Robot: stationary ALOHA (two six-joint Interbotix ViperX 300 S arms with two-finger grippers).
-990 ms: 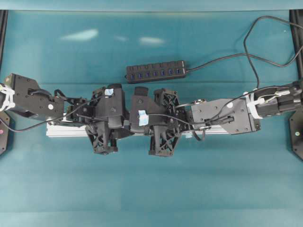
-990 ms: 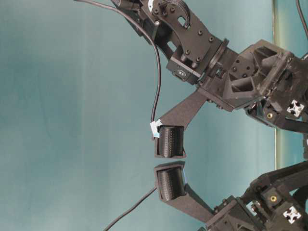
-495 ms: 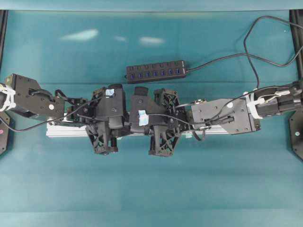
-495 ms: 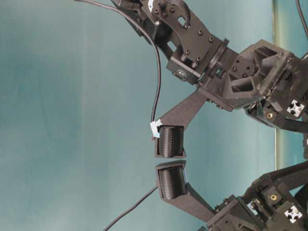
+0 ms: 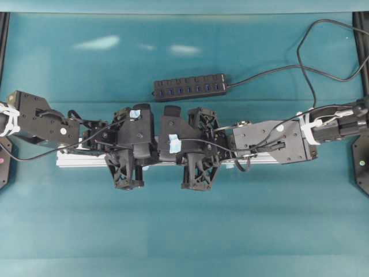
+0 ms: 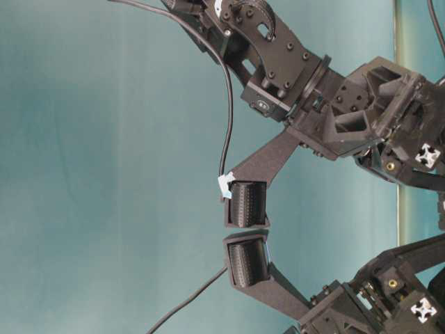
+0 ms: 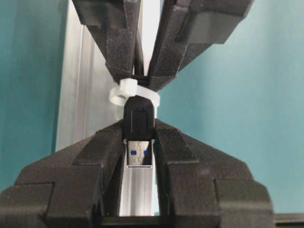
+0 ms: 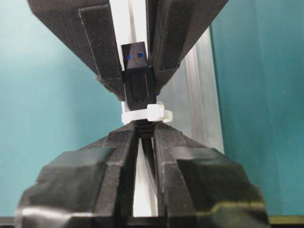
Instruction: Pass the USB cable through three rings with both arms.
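Seen from overhead, both arms (image 5: pixel 173 147) cover the middle of the rail (image 5: pixel 72 159), hiding the rings there; the black cable (image 5: pixel 323 26) runs off the right edge.

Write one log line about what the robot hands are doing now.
stage: handover through white plastic ring | right fingers: shut on thin black USB cable | left fingers: around its dark rectangular plug

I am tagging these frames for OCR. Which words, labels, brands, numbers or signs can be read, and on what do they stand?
None can be read.
Multi-port hub: blue ports only, no legible print.
Blue tape patches: blank.
USB plug: no marking shows.
Small label on the wrist joint: too small to read.
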